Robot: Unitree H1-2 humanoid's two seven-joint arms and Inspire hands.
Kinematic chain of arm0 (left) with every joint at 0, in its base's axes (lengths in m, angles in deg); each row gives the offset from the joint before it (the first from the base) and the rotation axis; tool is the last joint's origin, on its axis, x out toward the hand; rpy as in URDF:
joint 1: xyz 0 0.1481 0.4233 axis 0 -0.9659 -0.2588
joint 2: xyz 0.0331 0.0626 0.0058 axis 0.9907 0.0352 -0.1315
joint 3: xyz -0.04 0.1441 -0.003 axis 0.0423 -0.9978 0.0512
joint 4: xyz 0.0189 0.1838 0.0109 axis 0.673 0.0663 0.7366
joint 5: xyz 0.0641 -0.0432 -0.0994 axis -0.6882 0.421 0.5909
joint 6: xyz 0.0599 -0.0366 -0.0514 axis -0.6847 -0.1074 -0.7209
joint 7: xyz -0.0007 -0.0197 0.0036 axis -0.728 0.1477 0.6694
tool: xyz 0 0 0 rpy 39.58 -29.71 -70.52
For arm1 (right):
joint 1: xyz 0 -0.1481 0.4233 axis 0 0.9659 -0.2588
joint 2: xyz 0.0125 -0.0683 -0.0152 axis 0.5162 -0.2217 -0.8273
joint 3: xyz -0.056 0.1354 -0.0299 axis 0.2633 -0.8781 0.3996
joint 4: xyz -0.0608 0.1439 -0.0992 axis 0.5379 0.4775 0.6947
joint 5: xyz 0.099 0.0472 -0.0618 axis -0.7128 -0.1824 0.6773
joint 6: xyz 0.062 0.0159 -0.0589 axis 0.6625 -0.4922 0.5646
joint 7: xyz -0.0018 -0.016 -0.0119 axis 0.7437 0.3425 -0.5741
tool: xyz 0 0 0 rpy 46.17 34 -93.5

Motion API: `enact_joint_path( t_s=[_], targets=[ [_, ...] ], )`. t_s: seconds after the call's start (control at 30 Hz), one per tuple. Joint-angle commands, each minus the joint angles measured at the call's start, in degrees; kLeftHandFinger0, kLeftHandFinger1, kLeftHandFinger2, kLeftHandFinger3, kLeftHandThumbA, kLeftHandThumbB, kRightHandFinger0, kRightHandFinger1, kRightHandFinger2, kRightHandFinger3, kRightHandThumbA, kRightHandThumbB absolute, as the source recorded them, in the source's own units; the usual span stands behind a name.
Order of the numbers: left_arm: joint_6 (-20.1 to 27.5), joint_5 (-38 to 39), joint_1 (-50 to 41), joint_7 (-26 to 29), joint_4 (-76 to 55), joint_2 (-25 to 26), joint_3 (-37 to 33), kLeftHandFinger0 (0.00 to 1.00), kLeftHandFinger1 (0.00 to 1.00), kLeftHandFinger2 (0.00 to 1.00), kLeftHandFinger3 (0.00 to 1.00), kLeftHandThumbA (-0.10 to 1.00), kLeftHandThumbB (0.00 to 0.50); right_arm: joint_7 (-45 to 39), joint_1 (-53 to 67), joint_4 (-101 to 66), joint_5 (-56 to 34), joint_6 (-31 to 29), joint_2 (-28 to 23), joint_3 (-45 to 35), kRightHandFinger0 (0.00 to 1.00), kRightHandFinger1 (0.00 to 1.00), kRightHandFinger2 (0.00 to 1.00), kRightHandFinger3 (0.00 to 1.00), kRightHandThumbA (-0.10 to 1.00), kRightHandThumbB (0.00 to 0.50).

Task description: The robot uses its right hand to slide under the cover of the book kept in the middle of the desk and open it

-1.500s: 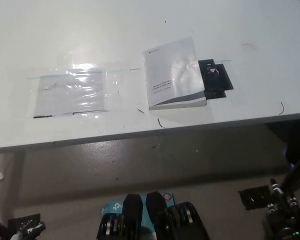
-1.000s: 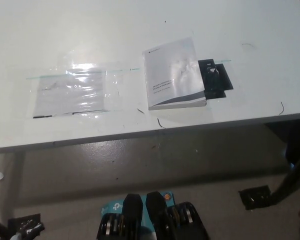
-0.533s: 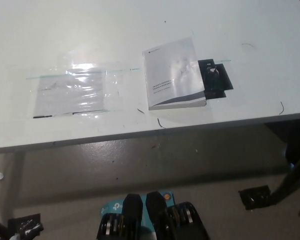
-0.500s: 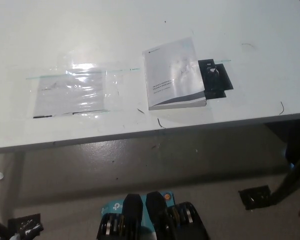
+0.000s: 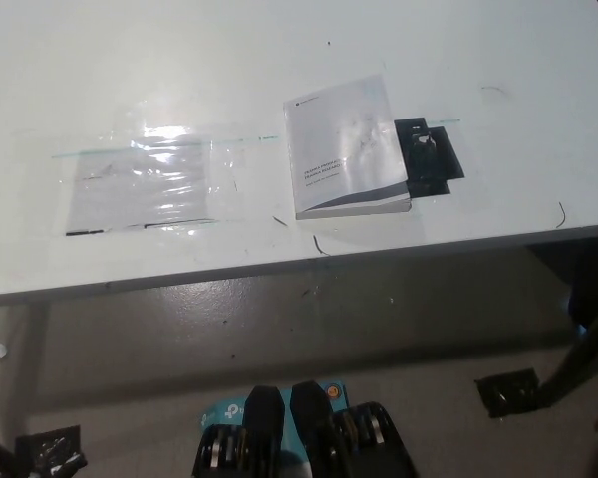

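The closed book [image 5: 347, 147] lies flat near the surface's [image 5: 279, 50] front edge, cover reachable from the right, but neither hand shows, so finger state cannot be told.

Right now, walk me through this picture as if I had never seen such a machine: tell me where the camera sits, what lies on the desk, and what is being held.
The picture comes from a camera on a humanoid robot's head, looking steeply down. The robot has two arms with fingered hands, white on its left and black on its right, but neither hand is in view now, so nothing is seen to be held. Before it stands a white desk. Near its middle lies a closed book with a pale grey cover. A flat black piece lies against the book's right edge. To the book's left lies a clear plastic sheet, flat and shiny. Below the desk edge you see the floor. The book is meant to be opened; that has not begun.
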Motion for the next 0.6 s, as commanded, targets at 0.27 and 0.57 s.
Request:
enact_joint_path(
  t_s=[0.27, 0.57],
  targets=[
    [0.68, 1.19, 0.12, -0.07, -1.13, 1.33, 0.08, 1.0, 1.0, 1.0, 0.92, 0.54, 0.0, -0.43, -5.14, -1.03, 0.5, 3.61, 2.81, 10.79, 0.86, 0.93, 1.0, 1.0, 0.82, 0.151],
    [0.67, 1.03, -0.02, -0.26, -0.9, 1.96, -0.36, 1.0, 0.98, 0.99, 0.89, 0.56, 0.002, -5.82, -8.47, 14.47, 2.72, 3.21, 3.55, 17.03, 0.81, 0.9, 1.0, 1.0, 0.85, 0.082]
  ],
)
